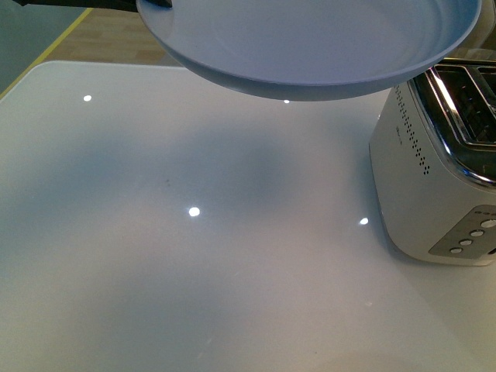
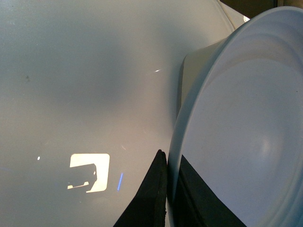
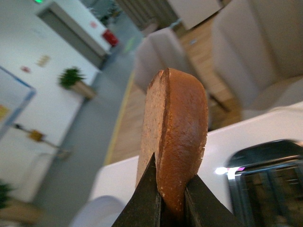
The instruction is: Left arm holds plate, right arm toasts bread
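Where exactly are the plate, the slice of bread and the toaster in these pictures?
plate [image 1: 310, 87]: front view, on its near rim.
bread [image 3: 183, 135]: right wrist view, on the brown crust edge.
toaster [image 1: 418, 194]: front view, on its white side wall.

Smooth, satin plate [image 1: 310, 46] — glossy white table [image 1: 194, 271] — rough, grainy bread [image 3: 182, 142] crust.

Nothing legible anywhere; the toaster [image 1: 411, 194] side marking is too small to read.
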Available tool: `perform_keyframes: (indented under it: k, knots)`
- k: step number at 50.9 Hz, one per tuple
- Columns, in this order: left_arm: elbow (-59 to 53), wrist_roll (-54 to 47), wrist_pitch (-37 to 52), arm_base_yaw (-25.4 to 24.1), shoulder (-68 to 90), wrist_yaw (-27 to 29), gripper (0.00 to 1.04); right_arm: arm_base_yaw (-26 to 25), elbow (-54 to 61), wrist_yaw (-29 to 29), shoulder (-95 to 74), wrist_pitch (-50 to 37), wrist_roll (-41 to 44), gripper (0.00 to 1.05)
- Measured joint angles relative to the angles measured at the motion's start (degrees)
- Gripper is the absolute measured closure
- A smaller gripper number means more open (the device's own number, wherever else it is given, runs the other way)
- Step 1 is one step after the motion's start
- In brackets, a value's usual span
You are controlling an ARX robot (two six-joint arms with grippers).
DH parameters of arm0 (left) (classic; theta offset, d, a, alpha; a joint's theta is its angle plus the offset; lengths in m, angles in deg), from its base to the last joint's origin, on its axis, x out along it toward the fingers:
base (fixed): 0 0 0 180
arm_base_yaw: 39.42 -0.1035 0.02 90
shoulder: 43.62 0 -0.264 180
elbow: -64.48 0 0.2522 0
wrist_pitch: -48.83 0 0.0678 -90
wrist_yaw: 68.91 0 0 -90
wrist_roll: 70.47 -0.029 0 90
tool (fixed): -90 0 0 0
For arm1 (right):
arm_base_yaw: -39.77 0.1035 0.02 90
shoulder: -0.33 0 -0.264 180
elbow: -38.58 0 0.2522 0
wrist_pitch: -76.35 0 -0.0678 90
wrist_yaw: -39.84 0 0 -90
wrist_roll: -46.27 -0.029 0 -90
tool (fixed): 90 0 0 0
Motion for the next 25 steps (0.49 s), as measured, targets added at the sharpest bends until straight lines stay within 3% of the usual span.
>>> perform_keyframes:
  k: [5, 11, 25]
  knots:
    - [0.0, 0.0, 0.1, 0.0, 0.0, -0.1, 1.02, 0.9, 0.2, 9.0, -2.2, 0.5, 15.2, 1.01]
    - [0.0, 0.0, 0.1, 0.0, 0.0, 0.0, 1.02, 2.7, 2.8, 12.5, -5.4, 0.7, 27.8, 1.01]
    - [0.0, 0.0, 0.1, 0.0, 0.0, -0.1, 1.02, 6.6, 7.6, 16.5, -11.0, -1.2, 35.8, 1.01]
